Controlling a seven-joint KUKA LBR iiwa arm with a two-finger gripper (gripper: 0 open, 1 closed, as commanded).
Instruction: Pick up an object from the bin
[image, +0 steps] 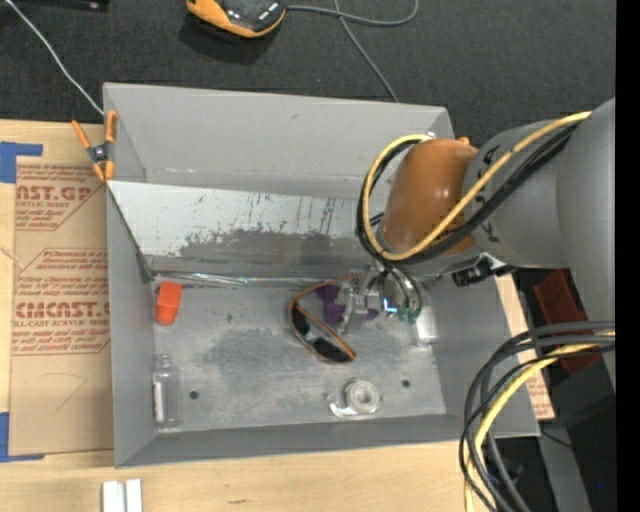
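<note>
While claw hangs beside sunglasses | bin floor scuffed grey

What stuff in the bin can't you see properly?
1. Camera view: the purple thing in the middle is partly covered by the gripper, so its kind is unclear.
2. Camera view: the right end of the bin is hidden under the arm's orange cover.
3. Camera view: the clear round thing by the near wall is see-through and too small to name.

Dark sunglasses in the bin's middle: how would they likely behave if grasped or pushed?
The dark, orange-trimmed sunglasses look thin-framed, so they are probably light and would slide across the grey metal bin floor. Their curved, glossy lenses may slip in a pinch grasp.
</note>
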